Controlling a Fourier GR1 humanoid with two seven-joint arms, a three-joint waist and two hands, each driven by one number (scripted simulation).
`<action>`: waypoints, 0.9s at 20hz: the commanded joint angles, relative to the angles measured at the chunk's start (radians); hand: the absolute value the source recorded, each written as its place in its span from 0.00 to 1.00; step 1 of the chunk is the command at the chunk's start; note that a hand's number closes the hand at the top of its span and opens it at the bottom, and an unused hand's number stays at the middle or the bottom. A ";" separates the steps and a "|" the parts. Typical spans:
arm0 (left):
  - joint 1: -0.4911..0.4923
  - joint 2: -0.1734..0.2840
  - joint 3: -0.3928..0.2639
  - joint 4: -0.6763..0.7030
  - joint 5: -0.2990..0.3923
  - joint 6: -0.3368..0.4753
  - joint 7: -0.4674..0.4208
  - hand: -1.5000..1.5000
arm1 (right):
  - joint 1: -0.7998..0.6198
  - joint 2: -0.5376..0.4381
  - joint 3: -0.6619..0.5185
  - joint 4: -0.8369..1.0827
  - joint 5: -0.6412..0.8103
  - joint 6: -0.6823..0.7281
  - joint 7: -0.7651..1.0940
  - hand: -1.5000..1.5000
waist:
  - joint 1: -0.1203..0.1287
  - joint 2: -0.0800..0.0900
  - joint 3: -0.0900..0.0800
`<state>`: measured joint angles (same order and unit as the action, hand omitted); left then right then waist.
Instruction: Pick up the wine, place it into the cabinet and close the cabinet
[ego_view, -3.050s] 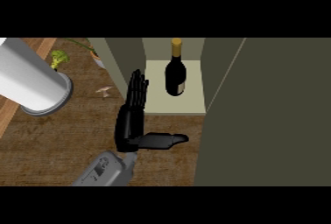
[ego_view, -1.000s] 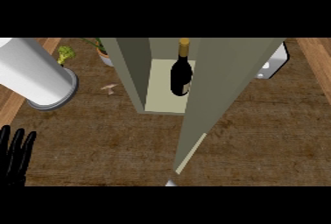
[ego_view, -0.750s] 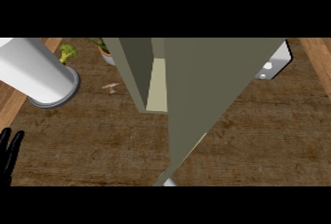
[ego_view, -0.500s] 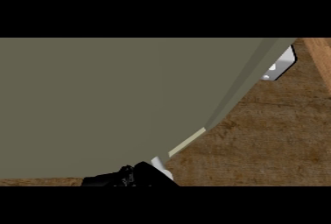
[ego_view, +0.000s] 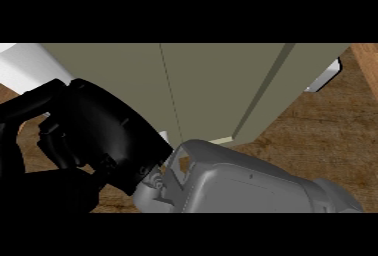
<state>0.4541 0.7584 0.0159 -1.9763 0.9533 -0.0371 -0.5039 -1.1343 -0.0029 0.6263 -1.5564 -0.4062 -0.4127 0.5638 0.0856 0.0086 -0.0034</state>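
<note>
Black and very large in the view, 1 hand (ego_view: 100, 137) is seen at the near left, carried by a grey forearm (ego_view: 251, 187) that comes in from the near right; from this direction it is judged to be the right hand. Whether it is open or closed cannot be told, because its shape runs into a dark mass at the near left corner, and nothing is seen to be held in it. No 2nd hand can be made out with certainty.

Just beyond the hand, to the far and right, the olive-grey cabinet (ego_view: 221, 85) is found, and its front fills most of the far half of the view. A thin vertical seam is seen in this front, and a pale strip is left showing at its lower edge, so the door is judged to be nearly, but perhaps not fully, shut. The coming move is judged to depend on this: the door lies directly ahead of the hand.

The wine is not visible at all. It is supposed to be inside the cabinet, behind the door, and its long axis cannot be judged. A white cylinder (ego_view: 26, 65) is cut off at the far left, and the wooden counter (ego_view: 328, 135) is seen at the right.
</note>
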 joint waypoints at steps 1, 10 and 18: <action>-0.014 0.014 0.041 0.038 0.026 -0.045 0.011 0.00 | -0.174 0.003 -0.070 0.236 -0.122 0.047 -0.067 1.00 | 0.008 0.007 -0.001; -0.028 0.006 0.062 0.053 0.031 -0.064 0.029 0.00 | -0.190 0.003 -0.098 0.485 -0.515 0.433 -0.037 1.00 | -0.008 0.008 0.001; -0.026 0.017 0.139 0.058 0.070 -0.063 0.067 0.00 | -0.247 -0.047 -0.222 0.780 -0.329 0.449 -0.318 1.00 | -0.038 0.007 0.002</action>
<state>0.4376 0.7855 0.1457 -1.9340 1.0197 -0.1020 -0.4444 -1.3602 0.0004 0.4662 -0.9054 -0.7848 0.0235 0.3428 0.0698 0.0094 -0.0069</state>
